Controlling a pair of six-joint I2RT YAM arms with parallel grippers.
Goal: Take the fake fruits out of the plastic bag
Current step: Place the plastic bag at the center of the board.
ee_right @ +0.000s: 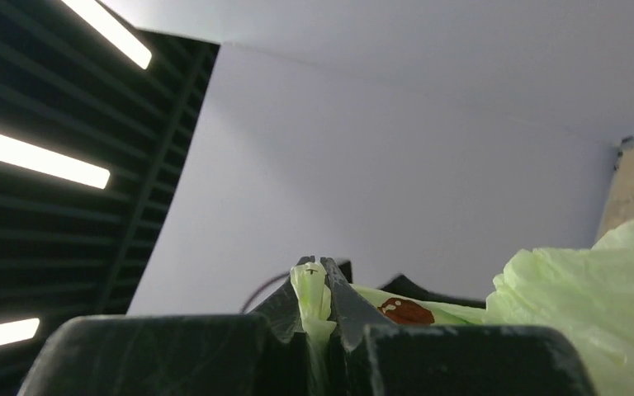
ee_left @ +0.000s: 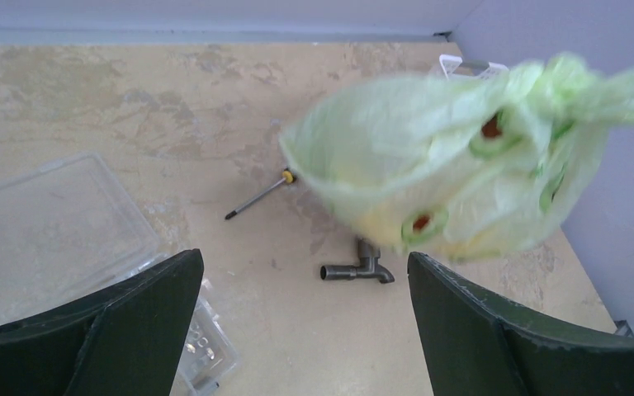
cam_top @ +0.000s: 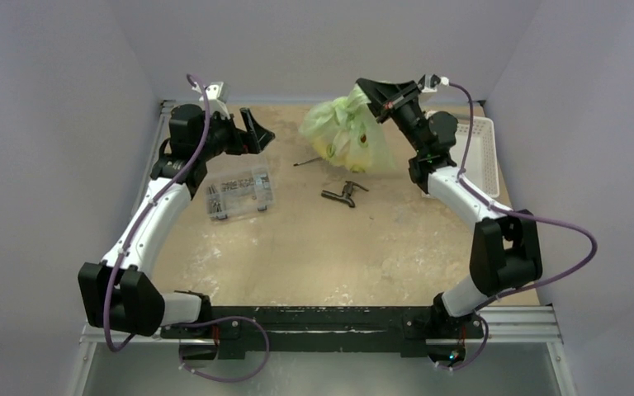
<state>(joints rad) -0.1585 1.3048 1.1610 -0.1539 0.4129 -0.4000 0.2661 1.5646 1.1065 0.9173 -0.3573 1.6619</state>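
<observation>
The pale yellow-green plastic bag (cam_top: 347, 132) hangs in the air over the middle back of the table, bulging with something yellowish inside. My right gripper (cam_top: 369, 89) is shut on a bunched corner of the bag (ee_right: 314, 290) and holds it up. The bag also shows blurred in the left wrist view (ee_left: 454, 181), above the table. No fake fruits show outside the bag; their shapes inside are unclear. My left gripper (cam_top: 256, 132) is open and empty, at the back left, apart from the bag.
A screwdriver (cam_top: 307, 161) lies partly behind the bag, its shaft also in the left wrist view (ee_left: 256, 198). A grey metal pipe fitting (cam_top: 343, 195) lies mid-table. A clear parts box (cam_top: 239, 193) sits at the left. A white slotted basket (cam_top: 479, 153) stands at the back right.
</observation>
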